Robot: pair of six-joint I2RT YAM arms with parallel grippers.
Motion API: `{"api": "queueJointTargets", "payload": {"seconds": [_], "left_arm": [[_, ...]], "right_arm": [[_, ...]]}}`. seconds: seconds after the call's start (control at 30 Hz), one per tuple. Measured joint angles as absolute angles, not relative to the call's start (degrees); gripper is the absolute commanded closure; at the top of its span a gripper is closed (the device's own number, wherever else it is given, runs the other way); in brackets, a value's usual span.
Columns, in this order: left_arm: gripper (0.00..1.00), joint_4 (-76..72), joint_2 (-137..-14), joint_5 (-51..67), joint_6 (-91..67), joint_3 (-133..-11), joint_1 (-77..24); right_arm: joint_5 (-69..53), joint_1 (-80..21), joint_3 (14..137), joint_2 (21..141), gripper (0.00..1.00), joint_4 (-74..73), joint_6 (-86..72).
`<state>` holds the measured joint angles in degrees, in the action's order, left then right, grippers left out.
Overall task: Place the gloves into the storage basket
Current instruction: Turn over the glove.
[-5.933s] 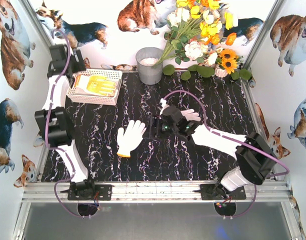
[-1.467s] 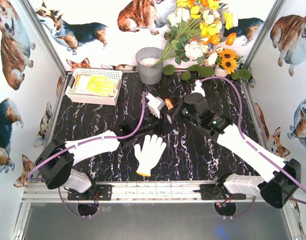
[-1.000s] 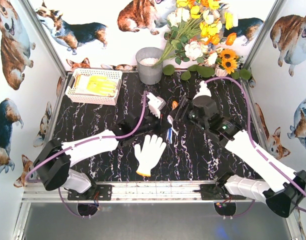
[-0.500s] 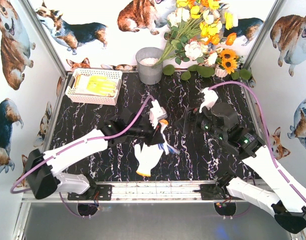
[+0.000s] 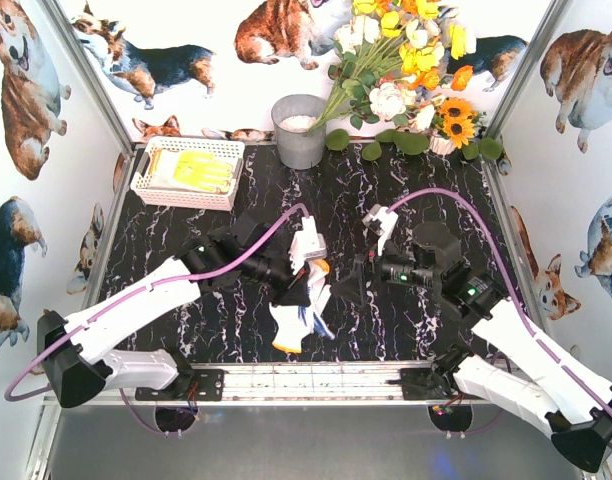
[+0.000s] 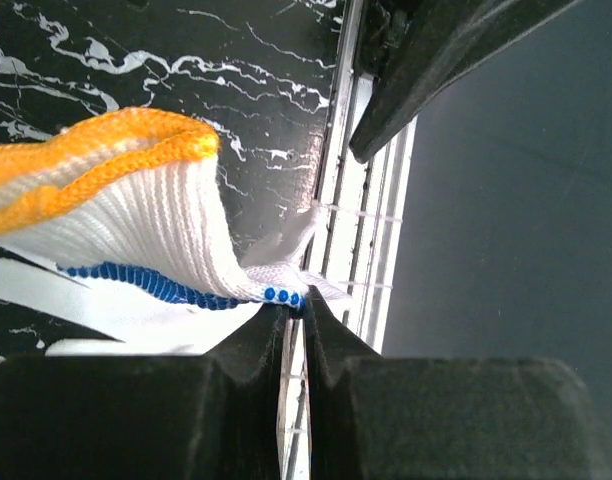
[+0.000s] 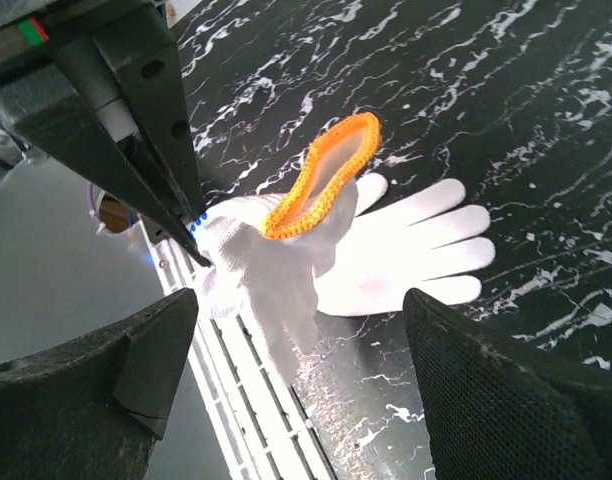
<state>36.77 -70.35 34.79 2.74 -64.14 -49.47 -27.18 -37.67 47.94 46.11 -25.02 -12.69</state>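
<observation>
Near the middle of the table's near edge, the left gripper (image 5: 302,285) now carries the held glove (image 5: 314,292) alone. 1.5 s ago this glove hung between both grippers farther back. The right gripper (image 5: 351,283) has since let go and drawn back to the right. In the left wrist view the left fingers (image 6: 251,350) are pressed together, pinching a fold of the blue-dotted fabric, with the orange cuff (image 6: 96,150) gaping open beside them. The right fingers (image 7: 86,380) are spread wide with nothing between them. The held glove hangs just above the flat glove (image 5: 286,325), which lies on the black marble tabletop (image 5: 406,200). The storage basket (image 5: 186,197) stands well apart at the far-left corner and already contains yellow-palmed gloves (image 5: 201,170). Judgement: the handover is complete, so the left arm can carry its glove to the basket. 1 further glove remains in view on the table.
</observation>
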Motion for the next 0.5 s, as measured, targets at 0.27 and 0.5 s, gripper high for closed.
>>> {"api": "queueJointTargets", "payload": {"seconds": [0.27,0.5], "left_arm": [[1.00,40.8,-68.2,33.4,5.6,-64.1,-49.5],[1.00,42.3,-67.9,33.2,7.3,-64.1,-49.5]], "right_arm": [[-36.7,-37.7,43.3,46.2,0.00,-15.0,-8.0],[-43.0,-37.7,42.3,48.1,0.00,-12.9,-2.1]]}}
